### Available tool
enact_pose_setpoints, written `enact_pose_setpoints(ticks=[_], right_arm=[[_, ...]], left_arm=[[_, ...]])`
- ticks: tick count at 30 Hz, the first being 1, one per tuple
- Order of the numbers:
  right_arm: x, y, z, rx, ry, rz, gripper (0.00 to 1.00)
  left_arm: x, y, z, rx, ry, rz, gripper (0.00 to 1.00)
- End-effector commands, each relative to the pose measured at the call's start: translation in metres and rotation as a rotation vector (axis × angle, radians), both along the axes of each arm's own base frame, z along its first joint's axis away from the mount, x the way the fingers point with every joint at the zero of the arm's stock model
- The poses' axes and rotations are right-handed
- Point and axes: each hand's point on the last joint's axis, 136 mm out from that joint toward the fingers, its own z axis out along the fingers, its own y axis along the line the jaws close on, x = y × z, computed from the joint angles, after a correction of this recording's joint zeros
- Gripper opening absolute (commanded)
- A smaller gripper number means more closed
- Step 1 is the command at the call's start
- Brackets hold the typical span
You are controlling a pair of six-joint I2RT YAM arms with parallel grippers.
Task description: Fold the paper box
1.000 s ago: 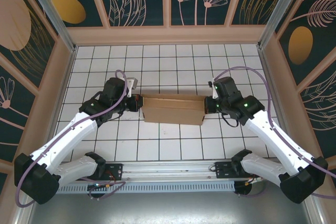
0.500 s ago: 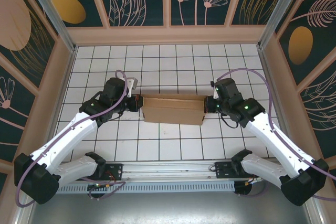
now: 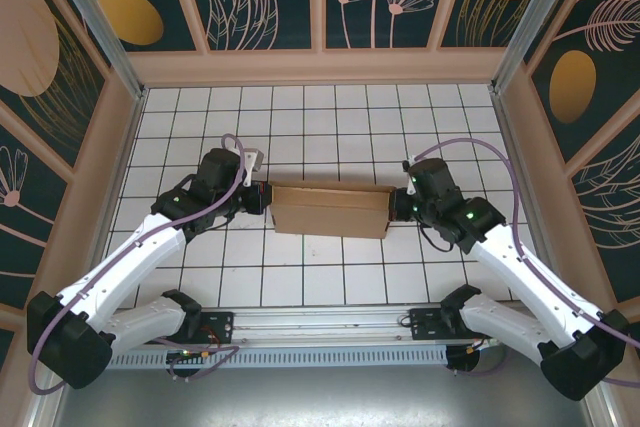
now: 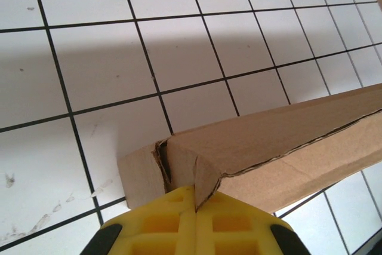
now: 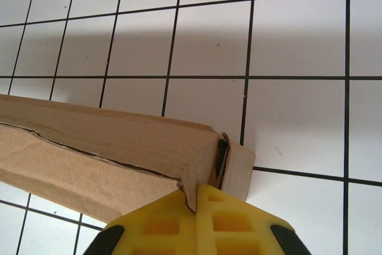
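The paper box (image 3: 330, 210) is a shallow brown cardboard box lying on the white gridded table (image 3: 300, 117), long side across the view. My left gripper (image 3: 262, 197) is at its left end, shut on the box's end wall. In the left wrist view the yellow fingers (image 4: 161, 222) pinch a cardboard edge at the corner of the paper box (image 4: 268, 141), with the gripper (image 4: 194, 201) closed tight. My right gripper (image 3: 397, 202) is shut on the right end. Its gripper (image 5: 196, 198) pinches the end wall of the paper box (image 5: 119, 141) the same way, beside a loose end flap (image 5: 239, 171).
Wooden walls (image 3: 320, 67) with patterned panels enclose the table on three sides. A metal rail (image 3: 320, 332) with the arm bases runs along the near edge. Open tiles lie behind and in front of the box.
The right arm's wrist and cable have shifted slightly toward the near side. The box and the left arm stay where they were, both grips unchanged.
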Motion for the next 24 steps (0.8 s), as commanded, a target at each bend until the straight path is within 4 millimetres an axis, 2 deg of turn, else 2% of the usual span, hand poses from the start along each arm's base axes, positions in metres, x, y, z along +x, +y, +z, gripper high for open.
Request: enact_pose_setpoints(ticks=[1, 5, 13, 24], right_arm=[[-0.023, -0.016, -0.040, -0.105, 0.145, -0.016, 0.00], [-0.023, -0.016, -0.040, -0.104, 0.145, -0.017, 0.00], [-0.024, -0.015, -0.038, -0.101, 0.140, -0.014, 0.00], [-0.026, -0.018, -0.035, -0.132, 0.091, -0.089, 0.00]], left_arm=[[-0.009, 0.018, -0.021, 0.114, 0.059, 0.019, 0.00], [-0.012, 0.015, -0.029, 0.103, 0.080, 0.011, 0.00], [-0.006, 0.021, -0.029, 0.154, 0.077, 0.034, 0.00], [-0.025, 0.011, -0.048, 0.030, 0.144, 0.065, 0.00]])
